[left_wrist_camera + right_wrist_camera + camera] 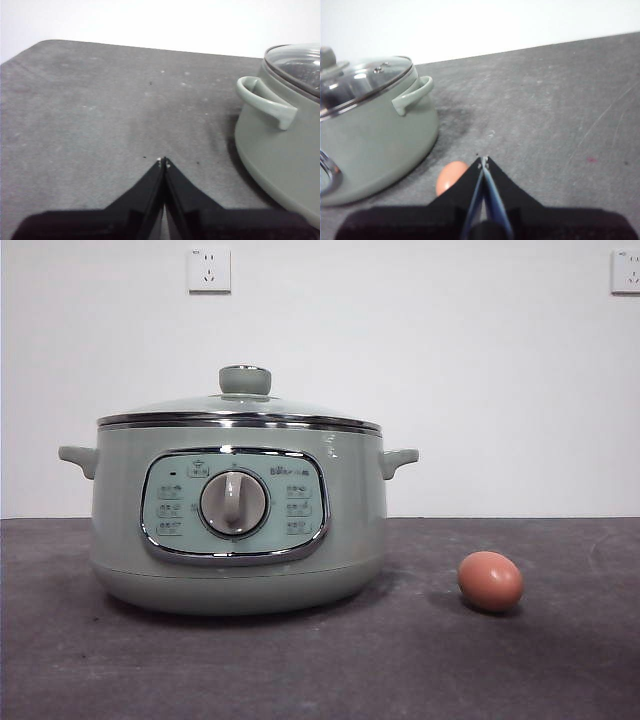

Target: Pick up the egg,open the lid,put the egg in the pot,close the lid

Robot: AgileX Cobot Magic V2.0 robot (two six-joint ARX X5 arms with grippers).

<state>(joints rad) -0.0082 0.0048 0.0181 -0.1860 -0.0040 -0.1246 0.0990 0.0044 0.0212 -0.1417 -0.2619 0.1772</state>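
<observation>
Egg (490, 581) lies on the dark worktop (300, 670) at about 4 o'clock from the pot (238, 520), apart from it, lid (238, 410) seated. Judged light, smooth, brittle and prone to roll: take it across the short middle with a gentle squeeze. Lid likely lifts best by its knob (245, 379). Right tool (483, 161) hangs above, jaws pressed together, egg partly hidden just beside its tips. Left tool (163, 161), jaws likewise together, waits over bare worktop on the pot's other side. Open room all around the egg; worktop edges well off.
</observation>
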